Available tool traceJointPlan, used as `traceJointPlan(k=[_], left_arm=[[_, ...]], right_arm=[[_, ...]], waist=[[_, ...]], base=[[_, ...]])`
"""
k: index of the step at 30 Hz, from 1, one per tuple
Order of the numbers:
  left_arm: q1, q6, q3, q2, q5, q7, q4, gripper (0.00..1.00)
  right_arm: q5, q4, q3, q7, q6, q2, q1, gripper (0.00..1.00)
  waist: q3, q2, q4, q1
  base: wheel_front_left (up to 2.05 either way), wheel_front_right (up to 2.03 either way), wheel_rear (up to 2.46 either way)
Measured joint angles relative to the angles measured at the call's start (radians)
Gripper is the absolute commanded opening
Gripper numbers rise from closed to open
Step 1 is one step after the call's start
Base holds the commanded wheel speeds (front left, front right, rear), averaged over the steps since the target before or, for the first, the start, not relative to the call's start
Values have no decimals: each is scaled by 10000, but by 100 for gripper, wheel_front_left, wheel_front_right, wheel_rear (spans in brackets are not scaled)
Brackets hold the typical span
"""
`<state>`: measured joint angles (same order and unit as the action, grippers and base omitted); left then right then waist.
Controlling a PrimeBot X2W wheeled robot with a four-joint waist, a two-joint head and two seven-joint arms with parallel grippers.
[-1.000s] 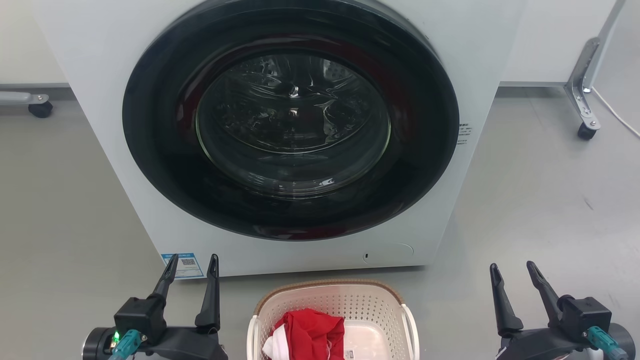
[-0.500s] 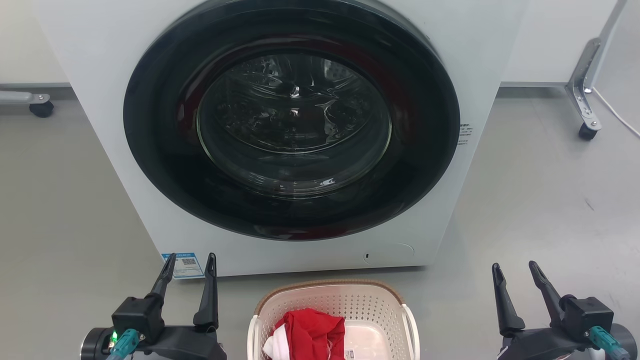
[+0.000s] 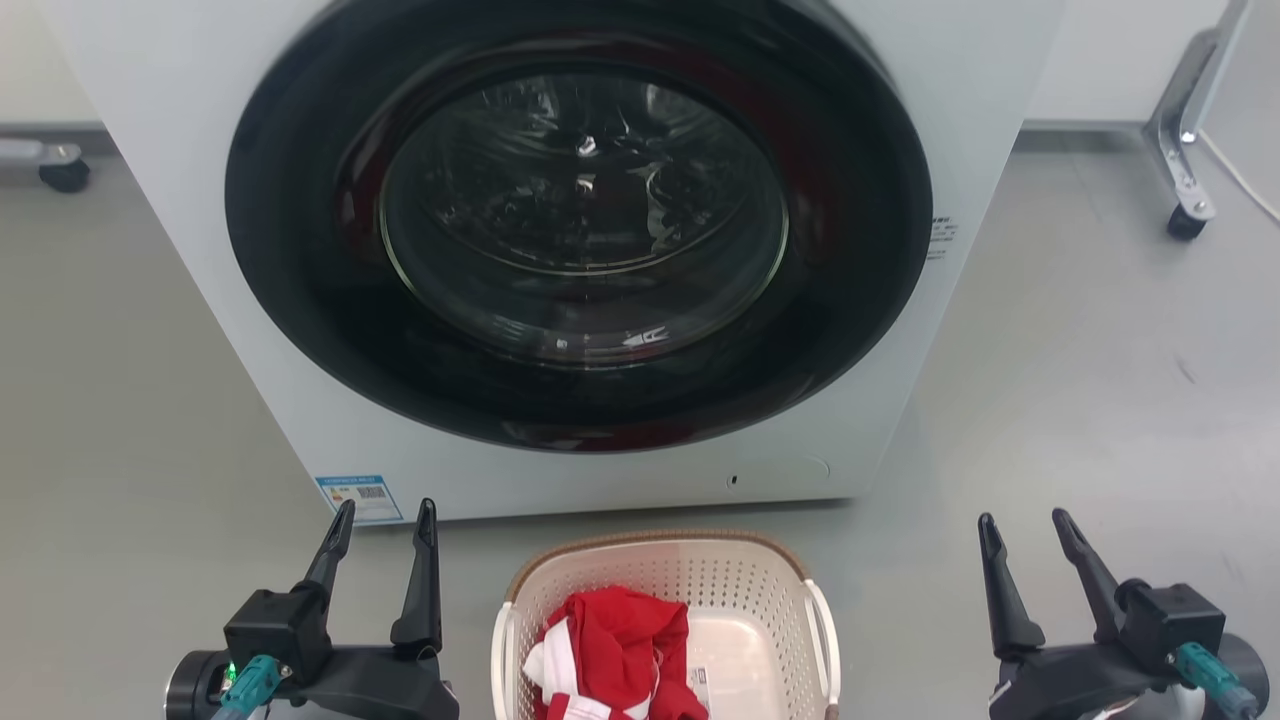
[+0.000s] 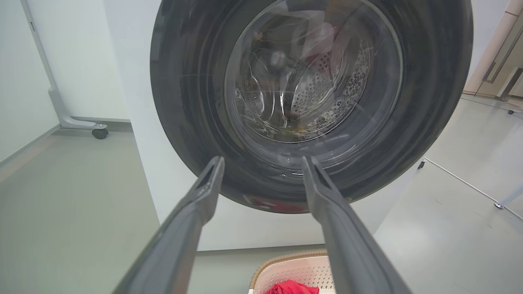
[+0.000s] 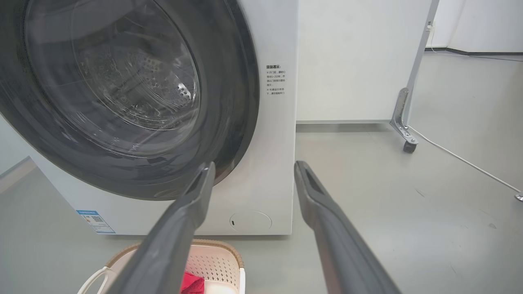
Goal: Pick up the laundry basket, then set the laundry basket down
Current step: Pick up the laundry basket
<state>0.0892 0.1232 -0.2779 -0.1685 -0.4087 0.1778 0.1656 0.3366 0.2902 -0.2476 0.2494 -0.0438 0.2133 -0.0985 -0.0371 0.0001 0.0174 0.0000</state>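
Observation:
The laundry basket (image 3: 760, 600), cream-white and perforated with a brown rim, stands on the floor in front of the washing machine, at the bottom middle of the head view. Red and white laundry (image 3: 615, 650) lies inside it. My left gripper (image 3: 385, 512) is open to the basket's left, well apart from it. My right gripper (image 3: 1025, 525) is open to the basket's right, further off. Both hold nothing. In the left wrist view the basket (image 4: 294, 271) shows low between my fingers (image 4: 261, 161); in the right wrist view the basket (image 5: 214, 257) sits at the lower left of my gripper (image 5: 253, 165).
A white front-loading washing machine (image 3: 960, 130) with a shut dark round door (image 3: 580, 220) rises just behind the basket. Wheeled partition feet stand at the far right (image 3: 1185, 215) and far left (image 3: 62, 172). A cable (image 5: 461, 159) runs across the grey floor (image 3: 1100, 400) on the right.
The whole head picture has shifted: the camera has tilted down a little, so more of the basket shows. The basket and both open grippers hold their places.

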Motion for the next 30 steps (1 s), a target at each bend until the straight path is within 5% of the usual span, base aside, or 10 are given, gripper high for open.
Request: traceJointPlan(k=[30], left_arm=[[2368, -272, -75, 249, -35, -416, 98, 100]], right_arm=[[-205, 19, 2, -15, 0, -61, -2286, 100]], waist=[[-4065, 1, 77, 3]], base=[[0, 0, 0]])
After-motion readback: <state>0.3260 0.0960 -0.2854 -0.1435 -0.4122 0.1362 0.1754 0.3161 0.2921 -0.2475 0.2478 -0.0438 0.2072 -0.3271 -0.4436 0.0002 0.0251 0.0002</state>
